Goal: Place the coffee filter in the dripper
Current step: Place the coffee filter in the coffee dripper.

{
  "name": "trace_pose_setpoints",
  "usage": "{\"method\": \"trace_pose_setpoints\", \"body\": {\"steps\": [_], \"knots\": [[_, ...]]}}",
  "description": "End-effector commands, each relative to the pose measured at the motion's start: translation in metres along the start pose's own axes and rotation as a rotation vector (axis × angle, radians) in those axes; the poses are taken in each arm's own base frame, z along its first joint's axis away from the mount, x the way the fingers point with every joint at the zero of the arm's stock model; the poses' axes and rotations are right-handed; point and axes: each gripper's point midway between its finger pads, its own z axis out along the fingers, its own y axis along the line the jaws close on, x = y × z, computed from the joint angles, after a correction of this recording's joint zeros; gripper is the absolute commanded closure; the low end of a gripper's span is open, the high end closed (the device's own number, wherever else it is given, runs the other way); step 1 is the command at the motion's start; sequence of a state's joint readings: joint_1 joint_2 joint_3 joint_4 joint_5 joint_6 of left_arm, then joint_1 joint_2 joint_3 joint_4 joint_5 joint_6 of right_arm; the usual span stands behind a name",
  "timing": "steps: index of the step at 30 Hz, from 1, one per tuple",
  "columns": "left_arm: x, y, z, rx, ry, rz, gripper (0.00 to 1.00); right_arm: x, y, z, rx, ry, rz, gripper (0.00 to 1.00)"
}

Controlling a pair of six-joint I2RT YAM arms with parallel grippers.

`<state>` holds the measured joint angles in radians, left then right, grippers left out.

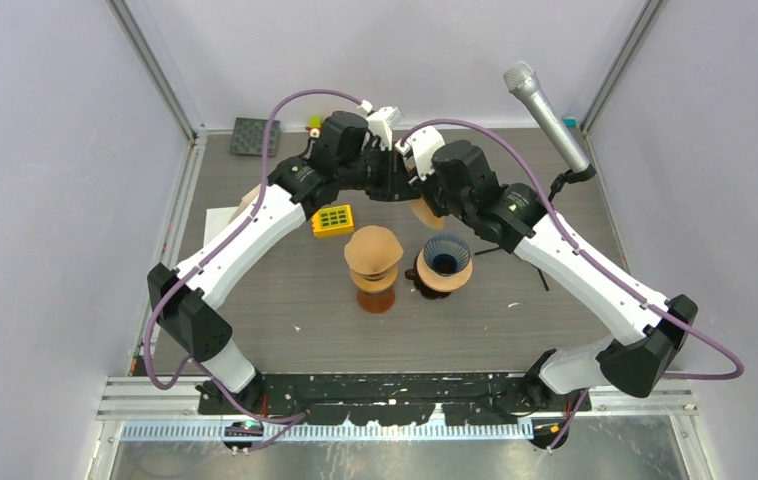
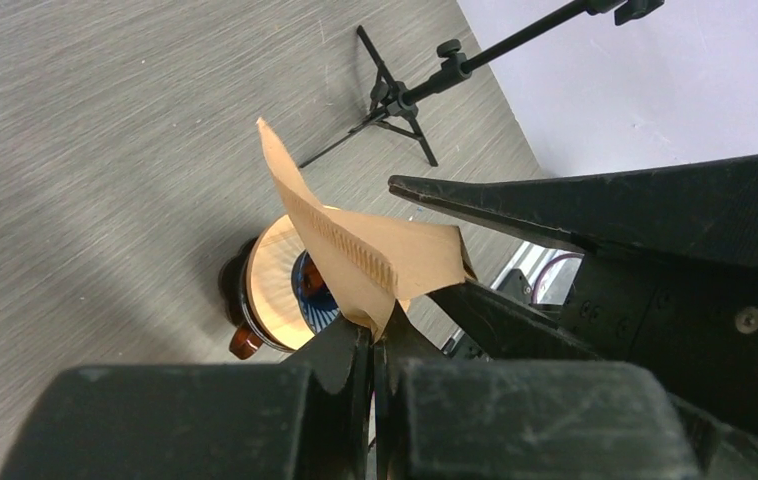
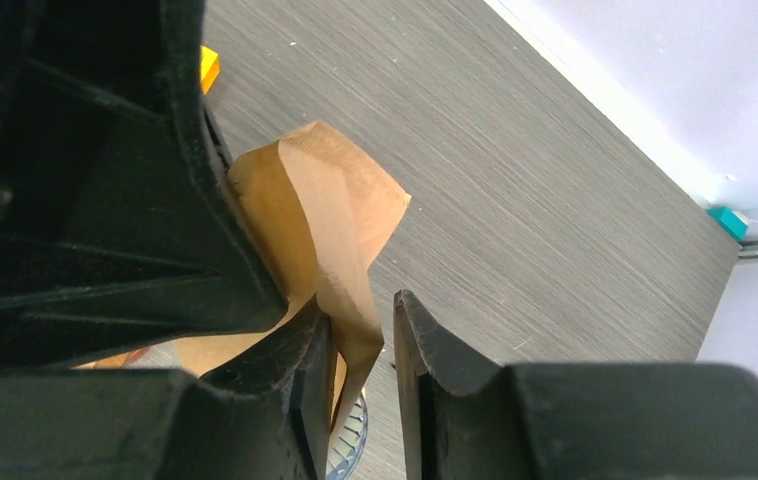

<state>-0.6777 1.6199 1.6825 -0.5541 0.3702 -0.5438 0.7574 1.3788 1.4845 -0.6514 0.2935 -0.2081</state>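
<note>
Brown paper is what both arms are busy with: a creased, cone-shaped brown paper coffee filter (image 2: 405, 250) is held in the air between them. It sits over the middle of the grey wood-grain surface (image 1: 295, 320), toward its far edge. It is not yet in the round tan-rimmed dripper with the ribbed dark-blue inside (image 1: 443, 262), which stands almost beneath it, slightly nearer the arms.

The left hand (image 2: 375, 325) is pinched fully closed on the filter's seamed lower edge and carries its weight. The right hand (image 3: 357, 305) has its fingers parted either side of the opposite flap. A gap shows beside the paper, so it clamps nothing.

I'd judge they are posed this way to spread the flat filter into a cone, one holding while the other lines up on the far wall. Half-flat as it is, the paper would likely sit crooked if lowered now.

A brown dome-shaped piece on an amber glass base (image 1: 375, 290) stands just beside the dripper, toward the left edge, close enough to be knocked.
</note>
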Motion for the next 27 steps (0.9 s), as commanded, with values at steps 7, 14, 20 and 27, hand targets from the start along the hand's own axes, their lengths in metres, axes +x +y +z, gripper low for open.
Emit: {"method": "trace_pose_setpoints", "body": {"steps": [7, 14, 20, 27], "knots": [[-0.014, -0.008, -0.003, 0.033, -0.054, 0.043, 0.9, -0.015, -0.011, 0.0, 0.079, -0.053, 0.029, 0.9], [-0.011, -0.002, 0.005, 0.017, -0.042, 0.025, 0.74, -0.021, -0.007, -0.002, 0.063, -0.083, 0.105, 1.0], [-0.01, 0.003, 0.012, 0.006, -0.037, 0.01, 0.67, -0.029, -0.009, 0.0, 0.083, -0.107, 0.207, 1.0], [-0.018, 0.009, 0.012, -0.031, -0.071, 0.033, 0.66, -0.028, -0.003, 0.007, 0.064, -0.1, 0.297, 1.0]]}}
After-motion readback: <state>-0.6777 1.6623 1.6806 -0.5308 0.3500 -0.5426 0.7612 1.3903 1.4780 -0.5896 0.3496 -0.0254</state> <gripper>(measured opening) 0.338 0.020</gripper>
